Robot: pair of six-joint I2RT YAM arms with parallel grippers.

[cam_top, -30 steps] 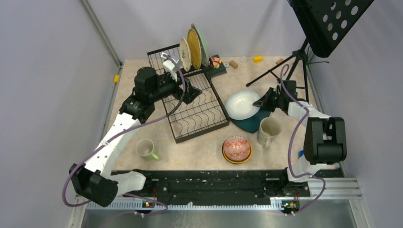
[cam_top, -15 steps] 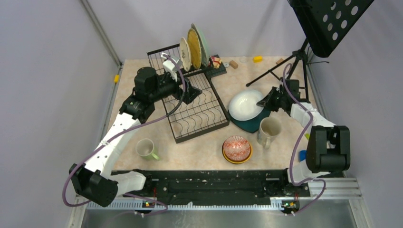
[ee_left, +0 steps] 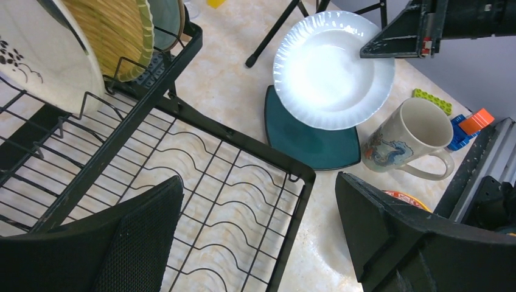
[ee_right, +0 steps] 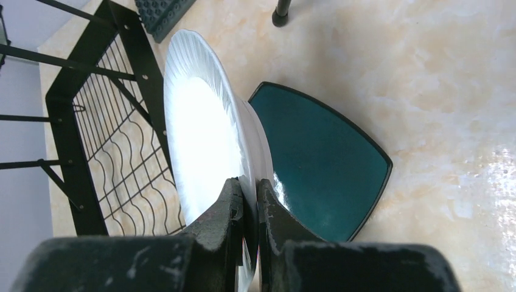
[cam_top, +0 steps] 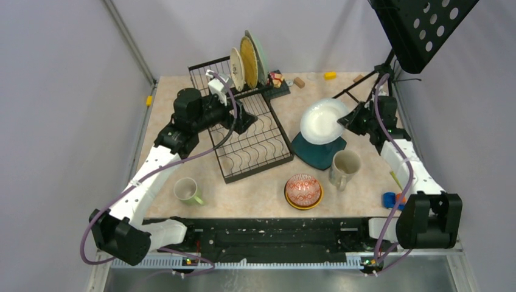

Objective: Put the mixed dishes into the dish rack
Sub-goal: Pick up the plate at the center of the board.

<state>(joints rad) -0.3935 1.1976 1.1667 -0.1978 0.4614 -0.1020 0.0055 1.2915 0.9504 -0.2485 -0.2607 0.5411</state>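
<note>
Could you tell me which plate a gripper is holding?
The white plate, pinched at its rim by the right gripper; the dark teal plate lies flat, the other plates stand in the rack.

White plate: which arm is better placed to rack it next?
Right. The right gripper is shut on the white plate's rim, holding it tilted over the dark teal plate. The left gripper hangs open and empty over the dish rack.
</note>
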